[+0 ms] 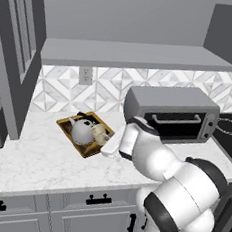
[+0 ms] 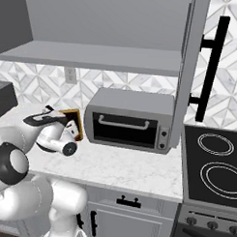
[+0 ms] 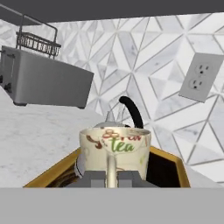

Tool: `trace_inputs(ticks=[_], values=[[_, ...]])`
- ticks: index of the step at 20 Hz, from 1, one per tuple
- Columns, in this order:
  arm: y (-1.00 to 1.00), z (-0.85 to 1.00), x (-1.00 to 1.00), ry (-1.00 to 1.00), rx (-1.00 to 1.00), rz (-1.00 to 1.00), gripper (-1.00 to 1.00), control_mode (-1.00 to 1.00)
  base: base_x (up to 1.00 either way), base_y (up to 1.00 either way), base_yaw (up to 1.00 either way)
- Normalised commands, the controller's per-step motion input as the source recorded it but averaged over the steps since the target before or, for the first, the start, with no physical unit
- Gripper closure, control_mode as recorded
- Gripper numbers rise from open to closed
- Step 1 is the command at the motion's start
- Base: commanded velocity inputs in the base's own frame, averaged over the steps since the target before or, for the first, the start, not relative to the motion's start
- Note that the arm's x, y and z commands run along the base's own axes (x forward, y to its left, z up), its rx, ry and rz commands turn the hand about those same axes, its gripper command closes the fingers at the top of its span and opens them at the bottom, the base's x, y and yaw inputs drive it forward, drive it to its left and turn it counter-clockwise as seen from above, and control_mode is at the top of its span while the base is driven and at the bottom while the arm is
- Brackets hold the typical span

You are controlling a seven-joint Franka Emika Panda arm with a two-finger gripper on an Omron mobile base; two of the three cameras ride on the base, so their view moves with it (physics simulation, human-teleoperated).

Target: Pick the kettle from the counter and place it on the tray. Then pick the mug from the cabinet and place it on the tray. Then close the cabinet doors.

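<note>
A: While the kettle already sits on the tray, the gripper is clenched on the mug by its handle, right beside the kettle over the tray!

B: Is it set down yet?

A: Hard to call; it looks at or just above the tray's surface, on the bench.

B: So what's left?

A: Release the mug, I'd say, then swing both cabinet doors shut. They stand wide open.

Grey toaster oven beside a black stovetop, wall outlet on patterned tile backsplash.
</note>
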Motion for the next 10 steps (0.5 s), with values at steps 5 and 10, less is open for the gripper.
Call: trace_inputs(ticks=[5,10], values=[[-0.12,-0.09,0.25,0.00,0.00,0.00,1.00,-1.00,0.00,0.00,0.00],[-0.10,-0.01,0.23,0.00,0.00,0.00,1.00,-1.00,0.00,0.00,0.00]])
